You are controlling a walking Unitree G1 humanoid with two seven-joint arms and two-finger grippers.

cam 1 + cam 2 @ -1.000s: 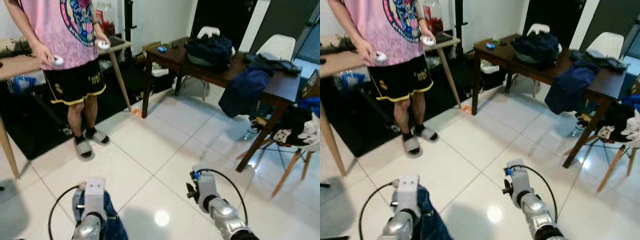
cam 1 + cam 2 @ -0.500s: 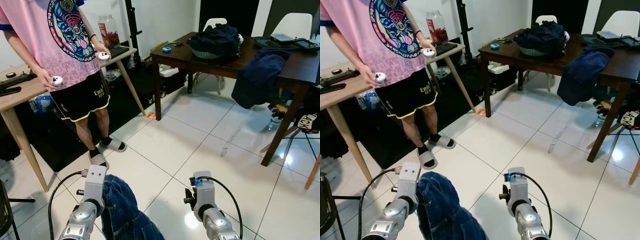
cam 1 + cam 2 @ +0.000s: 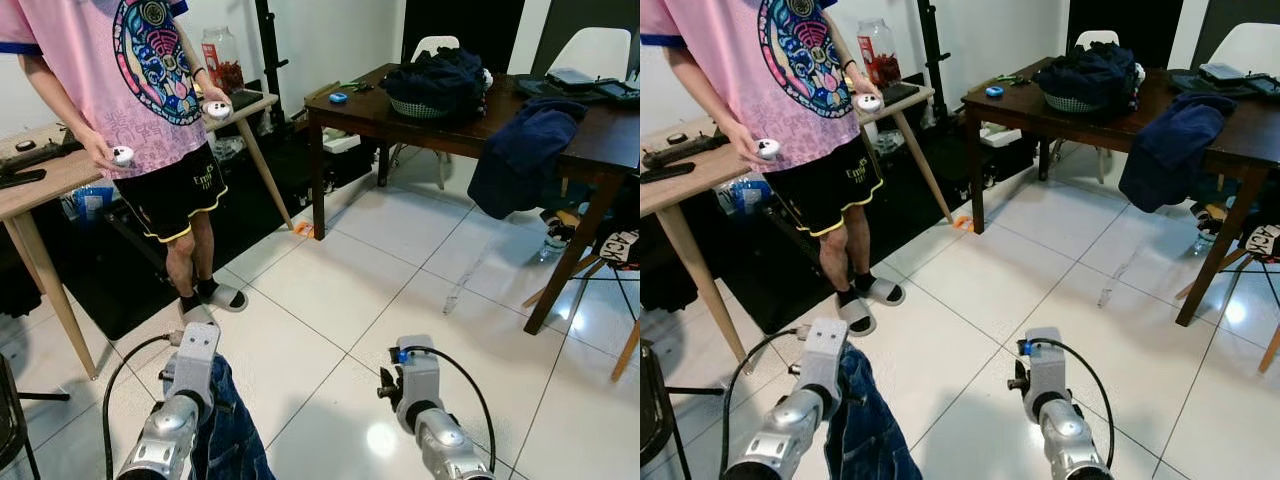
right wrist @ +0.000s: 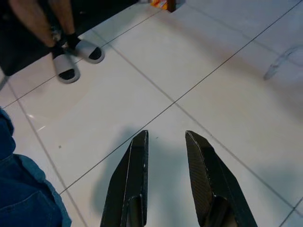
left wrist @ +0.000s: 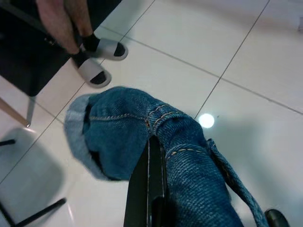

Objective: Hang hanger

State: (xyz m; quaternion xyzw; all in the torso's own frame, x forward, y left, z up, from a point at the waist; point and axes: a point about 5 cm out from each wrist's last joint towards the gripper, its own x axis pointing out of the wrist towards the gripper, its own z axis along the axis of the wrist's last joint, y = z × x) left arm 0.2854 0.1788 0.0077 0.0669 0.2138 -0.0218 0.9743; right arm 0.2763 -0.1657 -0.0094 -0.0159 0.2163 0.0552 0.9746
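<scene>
Left gripper (image 5: pixel 150 156): jaws closed flat together on a bundle of blue denim jeans (image 5: pixel 142 132), which hang bunched from the fingers, low above the white tiled floor (image 3: pixel 330 290). No hanger can be made out in the denim folds.

Right gripper (image 4: pixel 165 161): jaws parted with a narrow gap, holding nothing, over bare tile beside the jeans.

Person (image 3: pixel 150 90): pink printed T-shirt, black shorts, grey slides; stands ahead on the robot's left, a white controller in each hand.

Light wooden table (image 3: pixel 40 190): beside the person.

Dark wooden table (image 3: pixel 400 115): ahead right; carries a heap of dark clothing (image 3: pixel 435 80); a navy garment (image 3: pixel 525 150) drapes over its edge.

White chairs (image 3: pixel 595 50): behind that table.
</scene>
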